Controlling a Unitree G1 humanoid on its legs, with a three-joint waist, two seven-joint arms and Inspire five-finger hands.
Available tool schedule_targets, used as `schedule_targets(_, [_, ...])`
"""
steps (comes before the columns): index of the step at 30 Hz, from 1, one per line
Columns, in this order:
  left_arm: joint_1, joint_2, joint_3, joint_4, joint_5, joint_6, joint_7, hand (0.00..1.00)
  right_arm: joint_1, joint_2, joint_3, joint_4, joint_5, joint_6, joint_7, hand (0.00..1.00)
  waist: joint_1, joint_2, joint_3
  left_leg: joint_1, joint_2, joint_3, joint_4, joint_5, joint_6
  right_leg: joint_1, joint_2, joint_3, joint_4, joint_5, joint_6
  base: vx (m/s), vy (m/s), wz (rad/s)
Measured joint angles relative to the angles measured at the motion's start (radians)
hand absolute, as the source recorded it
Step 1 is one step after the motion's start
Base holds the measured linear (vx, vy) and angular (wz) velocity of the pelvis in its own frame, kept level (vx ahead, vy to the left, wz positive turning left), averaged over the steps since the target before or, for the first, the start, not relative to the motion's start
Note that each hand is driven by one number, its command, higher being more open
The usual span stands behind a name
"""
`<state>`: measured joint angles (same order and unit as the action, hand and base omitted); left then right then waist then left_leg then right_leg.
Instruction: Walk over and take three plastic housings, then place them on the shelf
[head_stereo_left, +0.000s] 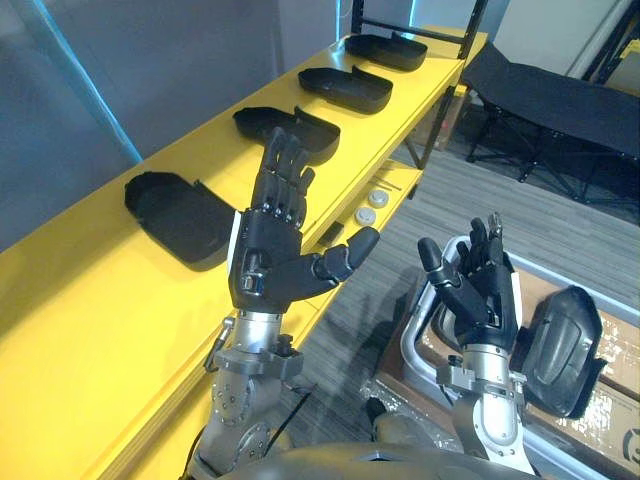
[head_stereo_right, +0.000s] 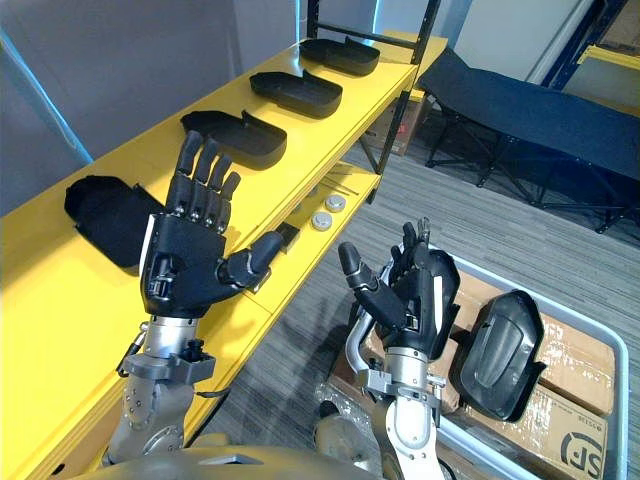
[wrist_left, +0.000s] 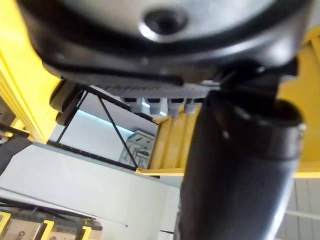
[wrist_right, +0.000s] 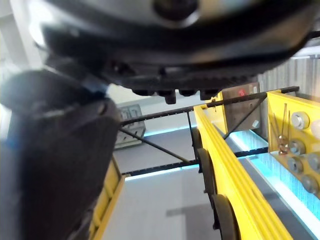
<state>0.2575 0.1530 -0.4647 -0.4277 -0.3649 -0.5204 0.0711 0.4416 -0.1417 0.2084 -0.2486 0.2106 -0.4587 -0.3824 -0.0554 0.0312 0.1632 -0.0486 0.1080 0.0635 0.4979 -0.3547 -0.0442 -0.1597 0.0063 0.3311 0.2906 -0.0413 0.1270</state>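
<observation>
Both hands are raised with nothing in them. The left hand is spread wide, fingers straight and pointing up, thumb out to the right and palm facing inward. It hangs above the front edge of the yellow shelf. The right hand is lower and to the right, over the left end of a grey bin. Its fingers are straight and loosely spread and its thumb stands out to the left.

Four black housings lie in a row along the shelf top, each well apart from the next. The near housing sits just left of the left hand. The second housing shows past that hand's fingertips. The third housing and the far housing follow toward the shelf's far end, by a black upright post.

A fifth housing lies in the bin just right of the right hand, resting on cardboard.

On the lower level of the shelf, right of the left hand, sit two small round discs side by side. A black folding cot stands on the grey floor at the far right.
</observation>
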Motion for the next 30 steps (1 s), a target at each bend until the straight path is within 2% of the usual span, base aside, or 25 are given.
schedule_targets(1, [0.002, 0.000, 0.000, -0.001, -0.005, -0.001, -0.009, 1.00, 0.004, 0.010, -0.001, 0.000, 0.001, -0.002, -0.007, 1.00, 0.000, -0.003, 0.009, 0.000, -0.002, 0.011, 0.015, -0.008, 0.003, -0.004, 0.000, -0.001, 0.006, 0.001, 0.002, -0.21, 0.095, -0.64])
schedule_targets(2, [0.021, 0.000, 0.003, -0.001, -0.016, -0.002, -0.019, 1.00, 0.016, 0.028, -0.001, 0.000, 0.002, -0.005, -0.013, 1.00, 0.002, -0.010, 0.015, 0.000, -0.003, 0.049, 0.041, -0.024, 0.016, -0.016, -0.005, -0.022, -0.001, 0.017, 0.019, -0.27, 0.078, -1.06])
schedule_targets(4, [0.049, 0.003, 0.010, 0.006, -0.023, 0.003, -0.014, 1.00, 0.029, 0.036, -0.002, 0.001, 0.025, -0.027, 0.009, 1.00, 0.003, -0.016, 0.025, 0.009, 0.009, 0.123, 0.031, -0.028, 0.039, -0.003, -0.043, -0.074, -0.084, 0.062, 0.004, -0.28, 0.085, -1.14])
schedule_targets(5, [0.062, 0.003, 0.013, 0.013, -0.014, 0.004, -0.003, 1.00, 0.026, 0.032, 0.001, 0.006, 0.057, -0.048, 0.028, 1.00, 0.003, -0.013, 0.033, 0.022, 0.014, 0.178, -0.005, -0.008, 0.055, -0.029, -0.083, -0.157, -0.070, 0.054, -0.013, -0.22, 0.087, -1.01])
schedule_targets(7, [0.066, 0.003, 0.044, 0.030, 0.016, 0.012, 0.006, 1.00, -0.007, 0.017, 0.009, 0.011, 0.099, -0.065, 0.053, 1.00, 0.013, -0.009, 0.031, 0.024, 0.039, 0.248, -0.063, 0.033, 0.060, -0.078, -0.106, -0.284, 0.022, 0.038, -0.035, -0.17, 0.039, -1.02])
schedule_targets(8, [0.064, 0.004, 0.054, 0.030, 0.020, 0.020, 0.006, 1.00, -0.021, 0.013, 0.016, 0.017, 0.110, -0.076, 0.053, 1.00, 0.013, -0.009, 0.031, 0.024, 0.045, 0.259, -0.080, 0.047, 0.059, -0.086, -0.114, -0.315, 0.054, 0.029, -0.047, -0.07, -0.049, -0.66])
schedule_targets(10, [0.065, 0.004, 0.093, 0.034, 0.019, 0.046, 0.017, 1.00, -0.107, 0.000, 0.053, 0.068, 0.110, -0.087, 0.043, 1.00, 0.019, -0.012, 0.029, 0.021, 0.069, 0.292, -0.100, 0.090, 0.026, -0.060, -0.181, -0.404, 0.192, -0.021, -0.122, -0.02, -0.125, -0.47])
schedule_targets(11, [0.065, 0.005, 0.104, 0.039, 0.019, 0.049, 0.020, 1.00, -0.133, -0.004, 0.070, 0.089, 0.109, -0.086, 0.042, 1.00, 0.023, -0.014, 0.028, 0.021, 0.077, 0.299, -0.097, 0.093, 0.022, -0.046, -0.202, -0.420, 0.217, -0.031, -0.131, -0.01, -0.197, -0.40])
schedule_targets(12, [0.064, 0.005, 0.124, 0.053, 0.018, 0.053, 0.023, 1.00, -0.175, -0.008, 0.102, 0.128, 0.105, -0.082, 0.031, 1.00, 0.029, -0.025, 0.022, 0.016, 0.083, 0.299, -0.095, 0.100, 0.008, -0.022, -0.236, -0.444, 0.226, -0.051, -0.126, -0.02, -0.223, -0.20])
schedule_targets(13, [0.056, 0.009, 0.140, 0.075, 0.017, 0.065, 0.024, 1.00, -0.202, -0.010, 0.129, 0.157, 0.068, -0.062, 0.009, 1.00, 0.031, -0.022, 0.017, -0.008, 0.076, 0.261, -0.096, 0.110, -0.012, -0.023, -0.219, -0.476, 0.204, -0.048, -0.106, -0.01, -0.223, -0.10])
schedule_targets(15, [0.055, 0.005, 0.132, 0.101, 0.012, 0.085, 0.022, 1.00, -0.221, -0.021, 0.146, 0.182, 0.044, -0.034, -0.016, 1.00, 0.046, 0.002, 0.005, -0.027, 0.060, 0.165, -0.147, 0.131, -0.021, -0.025, -0.181, -0.475, 0.138, -0.029, -0.090, -0.02, -0.189, -0.20])
schedule_targets(16, [0.056, 0.008, 0.125, 0.110, 0.006, 0.086, 0.020, 1.00, -0.220, -0.020, 0.145, 0.202, 0.026, -0.023, -0.027, 1.00, 0.055, 0.011, -0.001, -0.030, 0.092, 0.171, -0.179, 0.149, -0.028, -0.003, -0.148, -0.459, 0.047, -0.007, -0.063, -0.03, -0.162, -0.37])
schedule_targets(17, [0.055, 0.007, 0.124, 0.110, -0.001, 0.086, 0.016, 1.00, -0.218, -0.015, 0.147, 0.206, 0.021, -0.015, -0.031, 1.00, 0.055, 0.010, -0.002, -0.031, 0.106, 0.178, -0.188, 0.158, -0.040, 0.010, -0.142, -0.456, 0.015, -0.016, -0.071, -0.03, -0.238, -0.36])
schedule_targets(18, [0.053, 0.013, 0.124, 0.114, -0.035, 0.086, 0.007, 1.00, -0.210, -0.007, 0.151, 0.208, 0.020, -0.001, -0.038, 1.00, 0.050, -0.013, 0.002, -0.030, 0.113, 0.188, -0.183, 0.170, -0.061, 0.005, -0.143, -0.470, 0.032, -0.059, -0.070, -0.03, -0.236, -0.15])
schedule_targets(19, [0.052, 0.005, 0.120, 0.131, -0.082, 0.088, 0.004, 1.00, -0.189, -0.017, 0.142, 0.211, 0.020, 0.007, -0.036, 1.00, 0.043, -0.016, 0.002, -0.026, 0.127, 0.181, -0.168, 0.173, -0.076, 0.011, -0.133, -0.492, 0.038, -0.085, -0.047, -0.05, -0.285, -0.06])
schedule_targets(22, [0.050, -0.015, 0.105, 0.140, -0.114, 0.088, 0.027, 1.00, -0.169, -0.046, 0.090, 0.214, 0.032, 0.031, -0.008, 1.00, 0.012, -0.002, 0.011, -0.032, 0.174, 0.142, -0.177, 0.203, -0.106, 0.012, -0.082, -0.538, 0.044, -0.101, -0.074, -0.04, -0.223, 0.16])
schedule_targets(23, [0.040, -0.015, 0.098, 0.149, -0.113, 0.088, 0.035, 1.00, -0.167, -0.052, 0.074, 0.214, 0.037, 0.038, 0.004, 1.00, 0.009, -0.001, 0.014, -0.038, 0.179, 0.132, -0.177, 0.213, -0.101, 0.009, -0.077, -0.546, 0.051, -0.105, -0.081, -0.07, -0.208, 0.25])
schedule_targets(25, [0.003, -0.018, 0.075, 0.194, -0.115, 0.090, 0.062, 1.00, -0.142, -0.066, 0.018, 0.214, 0.040, 0.061, 0.042, 1.00, -0.005, -0.006, 0.033, -0.065, 0.180, 0.101, -0.149, 0.252, -0.043, 0.007, -0.073, -0.566, 0.063, -0.118, -0.104, -0.07, -0.193, 0.24])
schedule_targets(26, [-0.009, -0.021, 0.070, 0.231, -0.147, 0.093, 0.058, 1.00, -0.127, -0.074, -0.008, 0.214, 0.035, 0.081, 0.053, 1.00, -0.006, -0.007, 0.042, -0.082, 0.181, 0.117, -0.123, 0.285, 0.003, 0.010, -0.074, -0.568, 0.055, -0.123, -0.115, -0.08, -0.206, 0.04])
schedule_targets(27, [-0.011, -0.023, 0.069, 0.259, -0.193, 0.104, 0.039, 1.00, -0.112, -0.085, -0.026, 0.214, 0.031, 0.089, 0.060, 1.00, -0.005, -0.001, 0.048, -0.080, 0.181, 0.141, -0.121, 0.304, 0.028, 0.022, -0.074, -0.570, 0.039, -0.122, -0.123, -0.07, -0.220, 0.02])
schedule_targets(29, [0.011, -0.044, 0.067, 0.299, -0.249, 0.111, -0.025, 1.00, -0.062, -0.104, -0.081, 0.215, 0.033, 0.107, 0.078, 1.00, -0.015, 0.015, 0.050, -0.063, 0.146, 0.156, -0.132, 0.309, 0.024, 0.038, -0.075, -0.555, 0.001, -0.100, -0.138, 0.01, -0.127, -0.13])
schedule_targets(30, [0.027, -0.048, 0.066, 0.297, -0.253, 0.110, -0.050, 1.00, -0.053, -0.116, -0.111, 0.217, 0.036, 0.110, 0.081, 1.00, -0.015, 0.026, 0.047, -0.053, 0.106, 0.154, -0.133, 0.283, 0.026, 0.029, -0.076, -0.532, -0.013, -0.087, -0.148, 0.05, -0.045, -0.37])
